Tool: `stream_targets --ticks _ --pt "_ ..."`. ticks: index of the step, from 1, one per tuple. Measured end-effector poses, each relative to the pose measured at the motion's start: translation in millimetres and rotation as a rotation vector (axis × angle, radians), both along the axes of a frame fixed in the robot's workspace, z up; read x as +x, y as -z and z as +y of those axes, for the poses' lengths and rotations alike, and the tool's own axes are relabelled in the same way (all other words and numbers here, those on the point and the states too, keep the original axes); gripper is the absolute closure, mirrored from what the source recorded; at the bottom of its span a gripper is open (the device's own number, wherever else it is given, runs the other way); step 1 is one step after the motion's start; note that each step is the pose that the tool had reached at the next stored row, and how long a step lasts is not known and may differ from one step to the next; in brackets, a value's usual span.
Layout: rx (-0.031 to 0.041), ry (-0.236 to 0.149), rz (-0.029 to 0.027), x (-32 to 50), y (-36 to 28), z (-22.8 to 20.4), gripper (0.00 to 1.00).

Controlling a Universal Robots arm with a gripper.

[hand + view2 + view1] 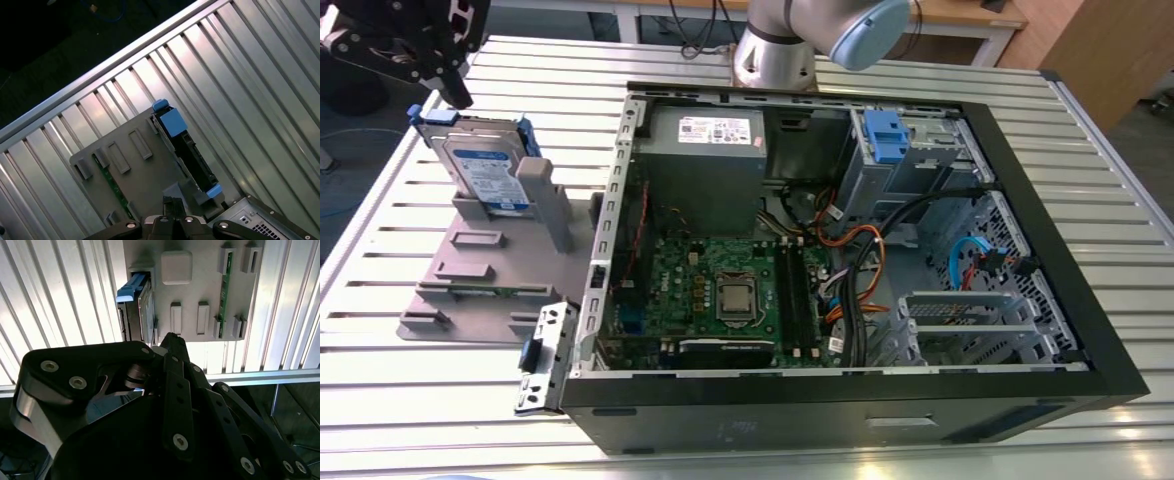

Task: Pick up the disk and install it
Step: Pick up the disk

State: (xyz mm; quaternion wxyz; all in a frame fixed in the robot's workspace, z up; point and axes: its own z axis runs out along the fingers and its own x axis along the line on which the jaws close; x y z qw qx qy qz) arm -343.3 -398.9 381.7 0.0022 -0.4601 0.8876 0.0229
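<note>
At 10 o'clock of the open case [827,415], the disk [480,172] stands upright in a grey holder [467,272] on the desk [414,405]. Pincer [451,90] hovers just above it, carrying nothing; it's fully shut. Approach step, I'd say: pickup calls for lining up over the top edge.

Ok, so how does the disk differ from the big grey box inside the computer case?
The disk stands on edge in a grey stand outside the case; the grey box sits inside it. The disk is slim with a blue bracket and a blue-and-white label; the box is bulkier, plain, with a small white sticker. Both are rectangular grey metal.
</note>
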Motion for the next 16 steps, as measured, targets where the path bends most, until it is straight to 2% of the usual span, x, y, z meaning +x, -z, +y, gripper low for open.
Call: stream_targets --ticks 16 --pt "0.0 -0.021 0.0 0.0 0.0 0.0 0.89"
